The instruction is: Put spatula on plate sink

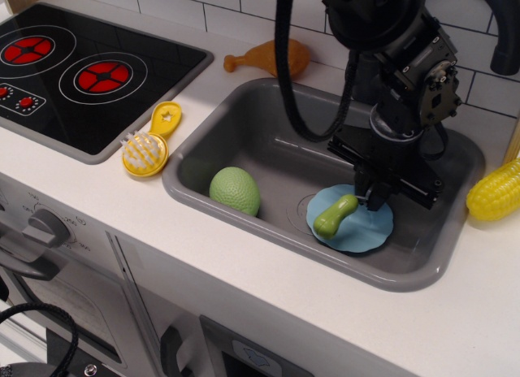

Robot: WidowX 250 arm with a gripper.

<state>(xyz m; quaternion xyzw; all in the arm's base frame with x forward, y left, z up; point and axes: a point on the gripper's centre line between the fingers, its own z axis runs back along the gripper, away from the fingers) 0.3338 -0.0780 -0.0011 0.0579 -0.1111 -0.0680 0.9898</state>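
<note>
The olive-green spatula [335, 215] lies slanted on the left part of the light blue plate [363, 228], which sits on the floor of the grey sink [244, 125]. My gripper [372, 200] stands low over the plate and is shut on the spatula's upper right end. The spatula's bulbous end points to the lower left and seems to touch the plate. The black gripper body hides the back of the plate.
A light green textured ball [235, 190] lies in the sink's left part. A yellow utensil [151, 145] lies on the counter between the sink and the stove [73, 72]. A toy chicken leg [268, 58] lies behind the sink, yellow corn [496, 192] to its right, and the dark faucet [496, 19] behind.
</note>
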